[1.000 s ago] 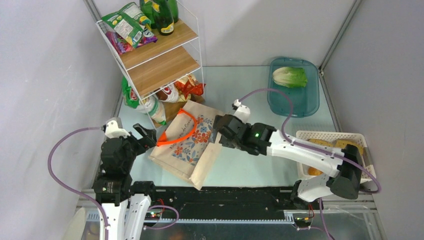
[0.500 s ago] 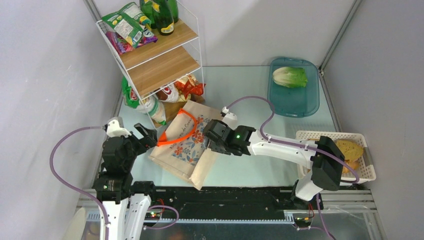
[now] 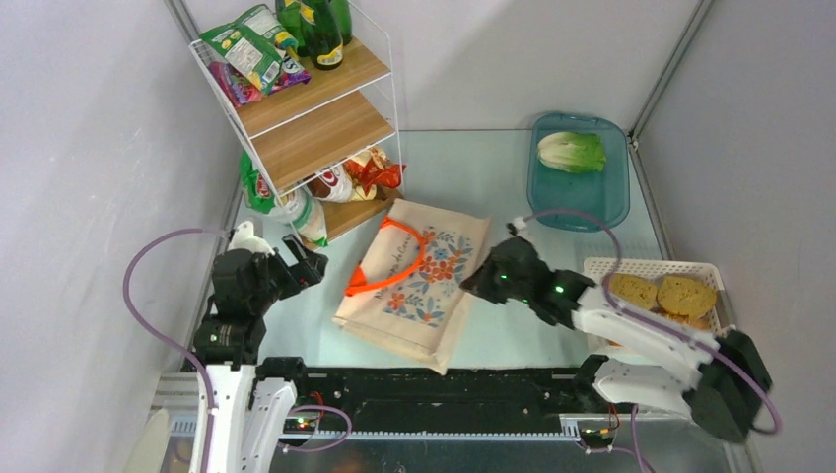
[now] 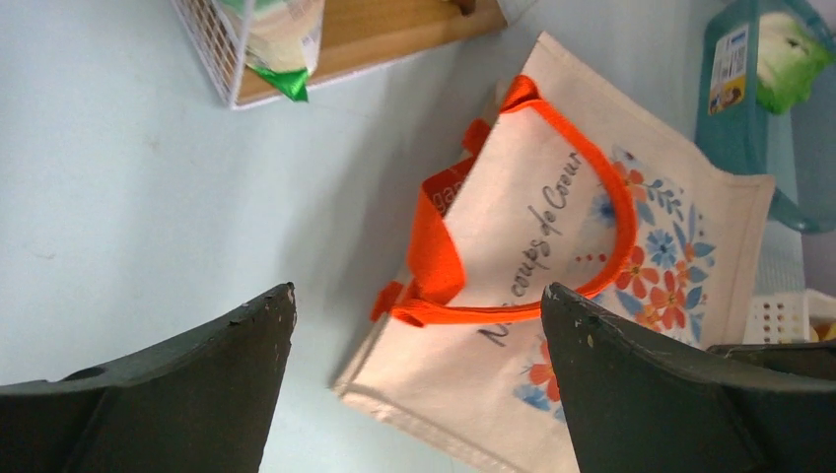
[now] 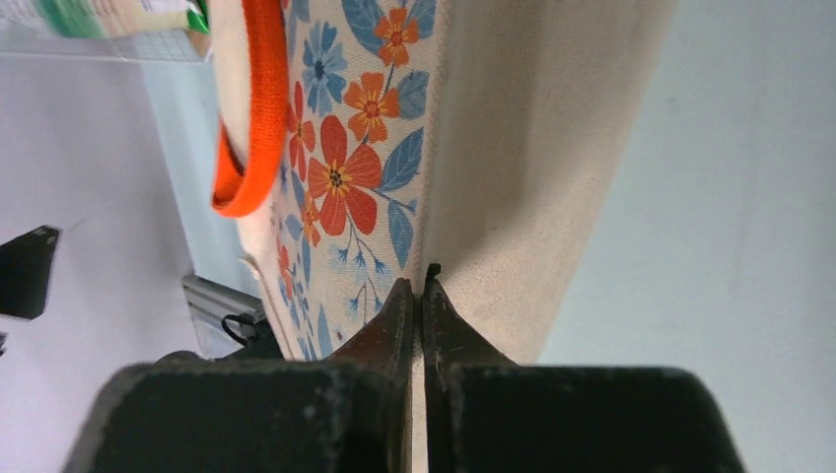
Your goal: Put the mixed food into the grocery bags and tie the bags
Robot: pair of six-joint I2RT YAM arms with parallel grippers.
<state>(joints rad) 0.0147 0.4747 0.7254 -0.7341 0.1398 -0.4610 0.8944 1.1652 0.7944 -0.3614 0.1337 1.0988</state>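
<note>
Tote [image 3: 414,286] flat on desk [image 3: 493,177], printed face up: orange and blue flowers, script reading "…coups de Coeur", first word partly under the orange handle [image 4: 434,246]. Mouth and handles face left, toward left end effector [image 4: 416,296]. Long axis runs from the wire shelf rack [image 3: 315,99] to the near edge.

Left end effector spread wide, apart from tote. Right end effector [image 5: 424,288] pressed together at tote's plain right edge; cloth caught or not, cannot tell.

Lettuce head [image 3: 572,151] in teal tray [image 3: 606,212], far right, lying crosswise, pale stem end left. Tray sticker [image 4: 731,64] unreadable.

Bread rolls [image 3: 659,293] in white lattice basket [image 3: 690,266]. Print on snack bags [image 3: 246,44] on rack too small to read.
</note>
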